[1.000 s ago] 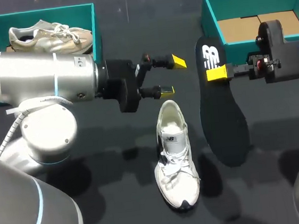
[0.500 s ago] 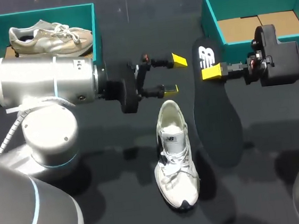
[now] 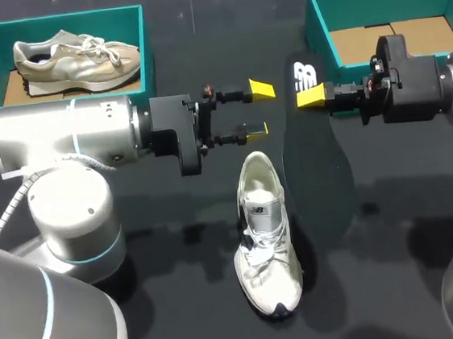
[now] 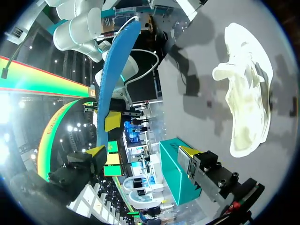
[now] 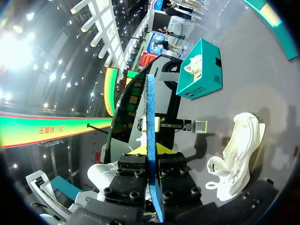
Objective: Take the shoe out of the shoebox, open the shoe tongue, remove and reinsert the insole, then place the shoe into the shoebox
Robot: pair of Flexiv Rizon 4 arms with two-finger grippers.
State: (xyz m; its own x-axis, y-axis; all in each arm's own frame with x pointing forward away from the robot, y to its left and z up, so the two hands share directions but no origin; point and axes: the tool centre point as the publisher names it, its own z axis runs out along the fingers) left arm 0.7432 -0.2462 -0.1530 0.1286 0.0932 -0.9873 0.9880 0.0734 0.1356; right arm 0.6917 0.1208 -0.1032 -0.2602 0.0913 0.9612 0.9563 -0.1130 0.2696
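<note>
Arms stretch level from both sides, claws facing. Right claw point(image 3: 309, 96) pinches the insole point(image 3: 317, 168) at its far end; left claw point(image 3: 258, 109) is spread. Shoe point(image 3: 266, 238) lies below them at the middle of the desk point(image 3: 185, 319).

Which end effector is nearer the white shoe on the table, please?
Left. The left end effector hovers just beyond the heel of the white shoe; the right end effector, holding the insole, is farther off.

The flat foam insole point(image 3: 317, 172) is black on top with a white logo, blue underneath. The lace-up sneaker point(image 3: 267, 242) is white with dark trim. The cardboard shoeboxes point(image 3: 61, 22) point(image 3: 321, 30) are teal, their floors brown.
</note>
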